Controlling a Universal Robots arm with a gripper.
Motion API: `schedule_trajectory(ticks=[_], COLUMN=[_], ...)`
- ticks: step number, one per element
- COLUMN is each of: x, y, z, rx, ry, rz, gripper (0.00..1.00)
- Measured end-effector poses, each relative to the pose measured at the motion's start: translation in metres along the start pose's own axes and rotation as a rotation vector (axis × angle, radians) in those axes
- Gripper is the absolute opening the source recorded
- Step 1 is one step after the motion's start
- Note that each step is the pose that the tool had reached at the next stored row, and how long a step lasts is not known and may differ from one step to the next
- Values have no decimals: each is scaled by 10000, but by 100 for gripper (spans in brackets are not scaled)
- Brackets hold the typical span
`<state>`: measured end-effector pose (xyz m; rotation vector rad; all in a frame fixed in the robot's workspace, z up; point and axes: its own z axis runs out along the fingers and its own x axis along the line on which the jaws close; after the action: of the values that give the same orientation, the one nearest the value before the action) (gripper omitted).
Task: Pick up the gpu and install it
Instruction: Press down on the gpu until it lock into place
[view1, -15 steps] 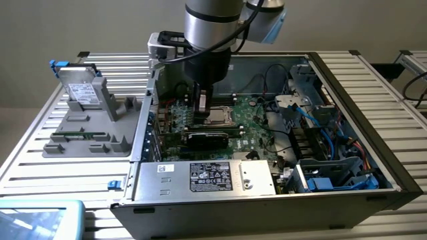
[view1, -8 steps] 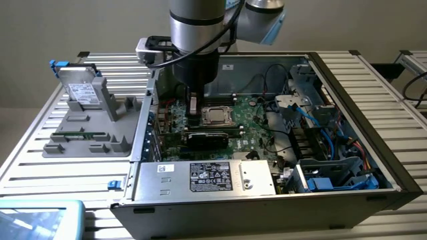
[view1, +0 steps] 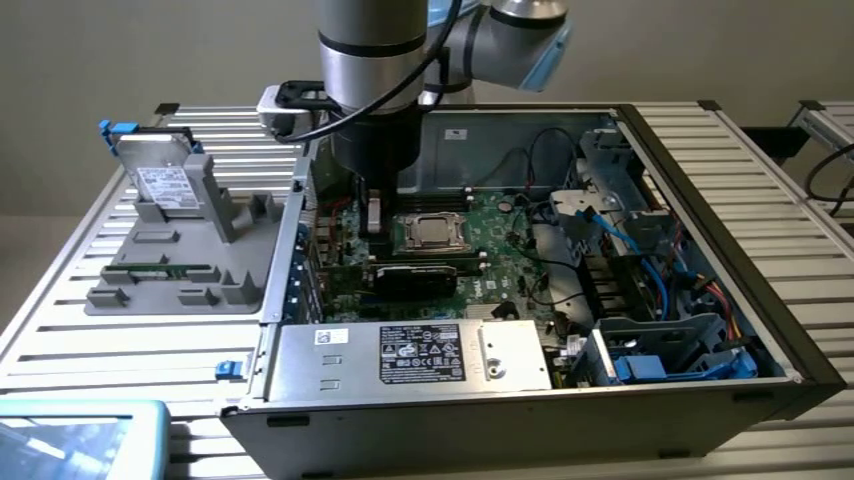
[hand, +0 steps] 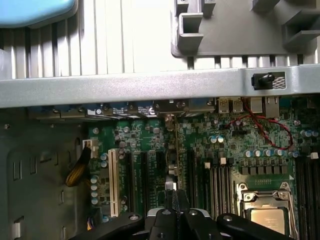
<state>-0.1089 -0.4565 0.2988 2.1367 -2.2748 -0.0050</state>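
Overhead, you had the open computer case lying on its side on a slatted aluminium table, taking up the middle and the exterior view's right of that surface, with a plain beige wall behind. Near the table's edge on the exterior view's left sat a grey moulded fixture tray; a silver hard drive with a white label stood upright at the tray's far end, and a thin green memory stick lay in a slot nearer the front. At the table's near corner on that same side you could see a light blue object.

Your arm came straight down into the case, wrist vertical, over the motherboard beside the CPU socket. The gripper was closed on the gpu, which the wrist view showed edge-on, standing upright among the expansion slots with its bracket end toward the case's rear wall; whether it was fully seated you could not tell. In the exterior view the card appeared as a dark block just below the socket.

The power supply at the case's near edge carried a black label with white print, too small to read. Blue cables ran along the drive bays.
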Motion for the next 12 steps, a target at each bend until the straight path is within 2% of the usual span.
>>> schedule_trajectory(ticks=[2, 7, 9, 12], x=[-20, -83, -84, -84], y=[8, 42, 55, 56], z=[21, 99, 125, 178], rx=[60, 124, 136, 136], ry=[16, 14, 38, 43], rz=[1, 2, 2, 0], gripper=[12, 12, 12, 12])
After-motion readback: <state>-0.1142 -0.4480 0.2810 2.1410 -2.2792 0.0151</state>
